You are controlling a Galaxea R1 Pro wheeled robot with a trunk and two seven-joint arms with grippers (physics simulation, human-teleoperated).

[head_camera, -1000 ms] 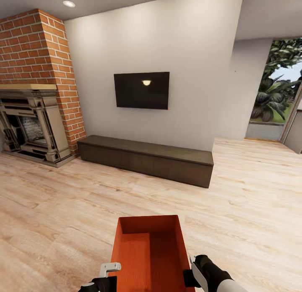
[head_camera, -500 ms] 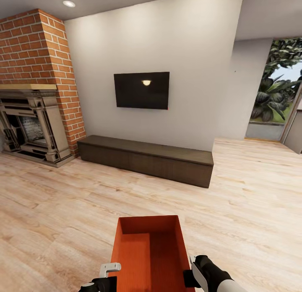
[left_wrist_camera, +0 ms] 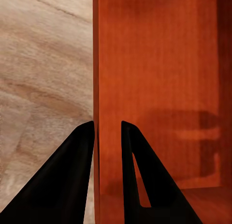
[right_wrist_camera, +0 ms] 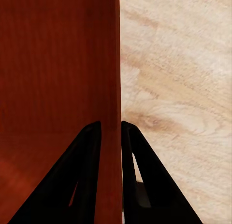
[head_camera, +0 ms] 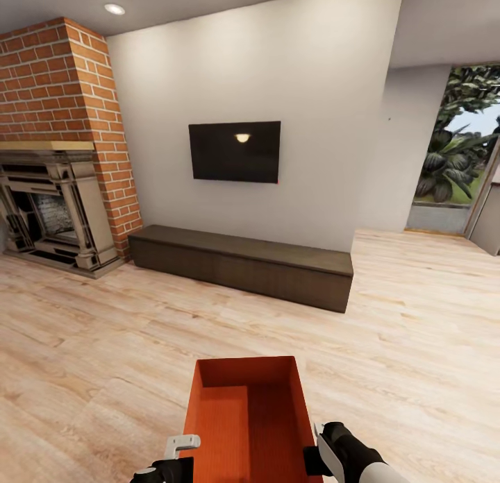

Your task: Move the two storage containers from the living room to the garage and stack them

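Storage container point(head_camera: 246, 417), orange-red, at 6 o'clock, held above light wood-plank floor point(head_camera: 104, 344). Left gripper point(left_wrist_camera: 107, 132) clamped on one side wall, right gripper point(right_wrist_camera: 111, 130) clamped on opposite wall. Dark cabinet point(head_camera: 243, 261) and TV point(head_camera: 235, 150) at 12 o'clock, brick fireplace point(head_camera: 55, 184) at 10 o'clock.

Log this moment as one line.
room: living room | left tool: shut on container wall | right tool: shut on opposite wall | container: lifted above wood floor
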